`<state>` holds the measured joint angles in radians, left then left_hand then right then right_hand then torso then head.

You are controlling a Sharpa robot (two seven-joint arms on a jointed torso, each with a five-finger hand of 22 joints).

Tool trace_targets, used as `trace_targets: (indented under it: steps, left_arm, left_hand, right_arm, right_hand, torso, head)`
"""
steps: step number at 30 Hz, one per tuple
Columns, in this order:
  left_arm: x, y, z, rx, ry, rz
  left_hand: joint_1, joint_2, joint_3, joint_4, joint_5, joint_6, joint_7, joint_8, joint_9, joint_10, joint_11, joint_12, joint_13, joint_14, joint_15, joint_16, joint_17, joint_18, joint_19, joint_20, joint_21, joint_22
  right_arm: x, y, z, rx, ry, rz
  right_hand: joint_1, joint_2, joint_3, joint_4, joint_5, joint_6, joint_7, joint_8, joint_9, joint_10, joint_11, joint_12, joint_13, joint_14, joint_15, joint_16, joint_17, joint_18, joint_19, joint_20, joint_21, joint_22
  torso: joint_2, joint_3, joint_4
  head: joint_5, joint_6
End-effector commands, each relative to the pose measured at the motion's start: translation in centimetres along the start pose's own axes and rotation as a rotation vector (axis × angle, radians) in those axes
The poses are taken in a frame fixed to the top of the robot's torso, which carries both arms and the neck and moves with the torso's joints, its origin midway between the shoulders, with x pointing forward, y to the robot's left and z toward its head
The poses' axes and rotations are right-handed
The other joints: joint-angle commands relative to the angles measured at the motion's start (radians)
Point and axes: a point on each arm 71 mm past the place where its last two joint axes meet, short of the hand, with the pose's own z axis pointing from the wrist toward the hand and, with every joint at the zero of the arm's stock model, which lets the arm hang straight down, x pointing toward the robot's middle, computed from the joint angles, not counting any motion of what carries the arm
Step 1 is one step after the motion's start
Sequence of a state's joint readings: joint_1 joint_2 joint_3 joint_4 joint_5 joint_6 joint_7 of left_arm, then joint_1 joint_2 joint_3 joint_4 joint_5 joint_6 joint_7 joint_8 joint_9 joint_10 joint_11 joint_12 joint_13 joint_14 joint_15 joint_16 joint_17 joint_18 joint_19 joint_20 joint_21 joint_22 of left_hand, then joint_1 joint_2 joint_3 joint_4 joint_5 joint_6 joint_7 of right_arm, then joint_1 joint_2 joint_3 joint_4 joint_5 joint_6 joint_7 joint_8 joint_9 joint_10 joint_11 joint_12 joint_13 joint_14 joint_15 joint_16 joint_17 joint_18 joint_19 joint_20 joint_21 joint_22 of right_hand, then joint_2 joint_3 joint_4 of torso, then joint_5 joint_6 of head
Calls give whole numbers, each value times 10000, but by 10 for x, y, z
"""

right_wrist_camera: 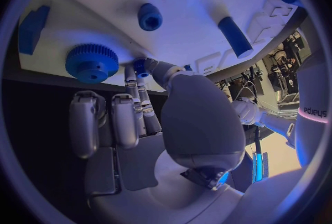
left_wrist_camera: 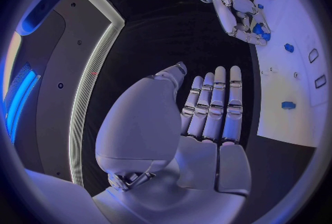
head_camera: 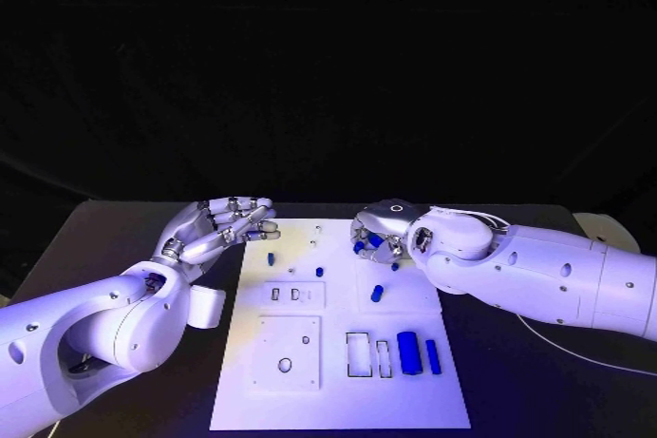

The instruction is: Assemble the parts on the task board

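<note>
So the task board (head_camera: 343,400) is lying flat in the middle of the black desk (head_camera: 123,229), and the blue parts are scattered over it. Near my edge there's a fat blue cylinder (head_camera: 408,350) with a thinner blue bar (head_camera: 433,356) right beside it, both next to two empty rectangular slots (head_camera: 357,354). Further up, a small blue peg (head_camera: 377,293) lies on its own, and two more little pegs (head_camera: 319,271) stand toward the far-left part of the plate.

My right hand (head_camera: 378,234) is down over the far-right part of the board. Its fingertips (right_wrist_camera: 141,66) are pinching a small blue part (right_wrist_camera: 140,63) – thumb on one side, a finger on the other, the rest of the fingers just curled nearby. In the right wrist view a blue gear (right_wrist_camera: 91,62) sits on the board just beside those fingertips, with a round blue knob (right_wrist_camera: 149,16) and a dark blue peg (right_wrist_camera: 235,36) a bit further out.

My left hand (head_camera: 219,231) is holding nothing – palm turned inward, fingers stretched out straight and side by side, hovering at the far-left corner of the board.
</note>
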<state>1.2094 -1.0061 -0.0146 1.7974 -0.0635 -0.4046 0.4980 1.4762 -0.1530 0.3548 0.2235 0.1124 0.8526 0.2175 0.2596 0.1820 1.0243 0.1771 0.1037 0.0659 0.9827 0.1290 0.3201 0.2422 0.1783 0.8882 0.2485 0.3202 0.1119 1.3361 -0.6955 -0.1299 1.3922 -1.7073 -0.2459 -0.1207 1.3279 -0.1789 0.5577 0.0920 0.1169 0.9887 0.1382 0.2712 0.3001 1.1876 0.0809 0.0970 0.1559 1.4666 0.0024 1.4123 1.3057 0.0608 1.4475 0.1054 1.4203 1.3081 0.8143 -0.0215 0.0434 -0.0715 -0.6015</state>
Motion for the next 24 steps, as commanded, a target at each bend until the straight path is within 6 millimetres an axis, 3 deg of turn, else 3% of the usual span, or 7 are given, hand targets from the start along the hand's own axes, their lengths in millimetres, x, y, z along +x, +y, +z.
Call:
trace_targets:
  steps: [1,4,8,12,16,24]
  left_arm:
    - [3,-2,0,36,244,-84]
    - [2,-2,0,23,239,-79]
    - [2,-1,0,-8,235,-76]
    - [2,-1,0,-29,223,-68]
    - [1,-1,1,-43,220,-66]
    - [3,-1,1,-60,249,-80]
  left_hand:
    - [-81,-47,30,12,-57,9,166,-38,-13,21,19,-54,2,2,30,-14,15,55,81,-17,35,-9]
    - [-81,-47,30,12,-57,9,166,-38,-13,21,19,-54,2,2,30,-14,15,55,81,-17,35,-9]
    - [-80,-44,42,8,-61,-5,173,-48,-17,10,25,-72,1,2,32,-15,23,58,94,-21,41,-10]
    - [-72,-38,53,2,-61,-8,174,-52,-19,8,25,-80,1,2,33,-16,26,58,99,-22,43,-10]
    - [-59,-33,70,-10,-62,-16,178,-58,-22,4,28,-92,1,1,34,-18,33,59,106,-25,46,-11]
    - [-39,-33,91,-30,-62,-27,183,-68,-26,-2,32,-110,1,-1,35,-21,41,58,113,-28,49,-13]
  right_arm:
    - [-2,-1,0,163,-390,-65]
    - [-5,-1,0,200,-878,-54]
    - [-11,2,-2,143,-1632,32]
    - [-17,6,-3,96,-2129,209]
    - [-22,8,1,195,-2518,294]
    - [-27,11,16,360,-2970,347]
  right_hand:
    - [194,333,166,-106,-328,257,-108,235,212,296,-132,184,148,555,-108,72,32,-134,138,-53,155,431]
    - [352,480,204,-265,-326,450,-220,521,471,570,-264,377,319,556,-216,91,20,-166,209,-153,266,609]
    - [370,441,171,-433,-144,419,-264,797,813,653,-331,489,515,555,-279,110,-4,-203,282,-230,380,799]
    - [349,407,157,-453,-136,392,-265,831,870,624,-329,486,544,553,-282,107,-19,-210,296,-237,402,836]
    - [294,392,150,-443,-179,350,-264,862,936,539,-312,453,569,551,-272,108,-33,-203,273,-236,382,808]
    - [249,375,170,-441,-225,270,-247,877,1010,415,-283,395,590,548,-250,113,-44,-201,258,-224,373,800]
  torso:
    - [25,-1,11]
    - [25,0,8]
    - [33,1,-4]
    - [35,-3,-8]
    - [56,-1,2]
    - [81,-7,33]
  head:
    - [8,-22]
    - [21,-30]
    - [41,-9]
    - [56,23]
    - [62,128]
    - [77,176]
